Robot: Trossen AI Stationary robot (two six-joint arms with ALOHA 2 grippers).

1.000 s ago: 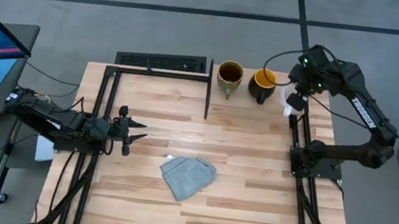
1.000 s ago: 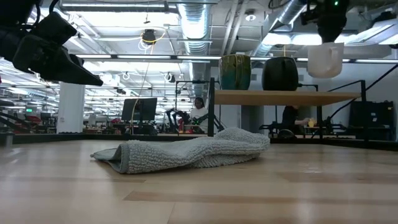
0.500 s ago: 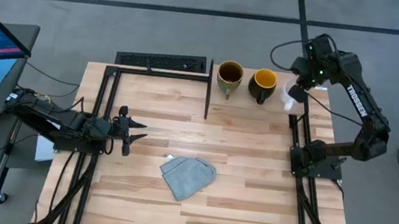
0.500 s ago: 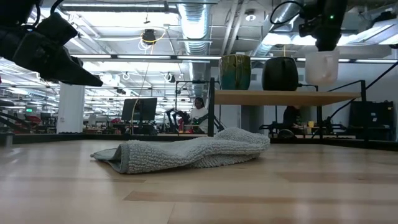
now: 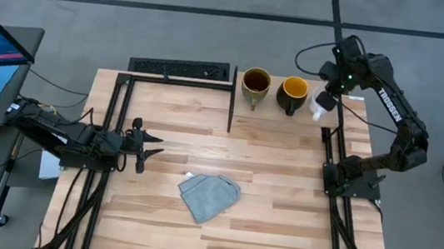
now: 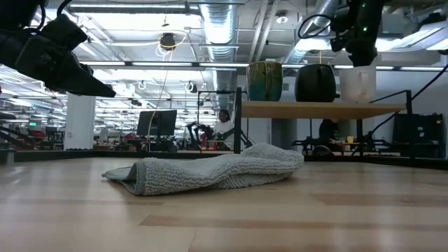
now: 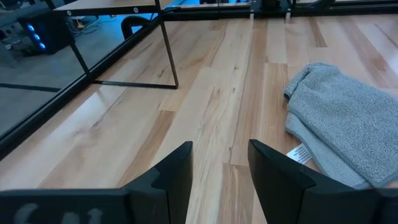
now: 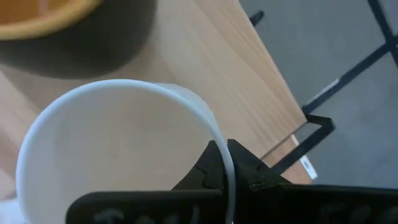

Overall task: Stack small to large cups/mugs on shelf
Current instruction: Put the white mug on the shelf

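I have the right tool (image 8: 229,167) at the far right end of the shelf (image 6: 322,109), closed on the rim of the white mug (image 8: 118,155): in the right wrist view 1 finger sits inside the wall and the other outside it, with the rim pinched between them. In the low view the white mug (image 6: 358,84) stands at the level of the shelf top, just right of the dark mug (image 6: 316,82); I cannot tell whether its base is touching the board. From above, the white mug (image 5: 322,101) is mostly hidden under the right arm, at about 3 o'clock from the dark mug with the yellow-orange inside (image 5: 293,91).

The olive-tan mug (image 5: 256,84) stands upright on the shelf at 9 o'clock from the dark mug, near it but apart. In the low view the 3 line up left to right: olive-tan (image 6: 264,80), dark, white.

My left tool (image 5: 141,144) hangs above the tabletop (image 5: 281,198) near its left side, well apart from the shelf. Its 2 fingers (image 7: 169,174) stand parted with a clear gap and hold nothing. The grey-blue cloth (image 5: 209,196) lies crumpled on the tabletop, at about 4 o'clock from the left tool.
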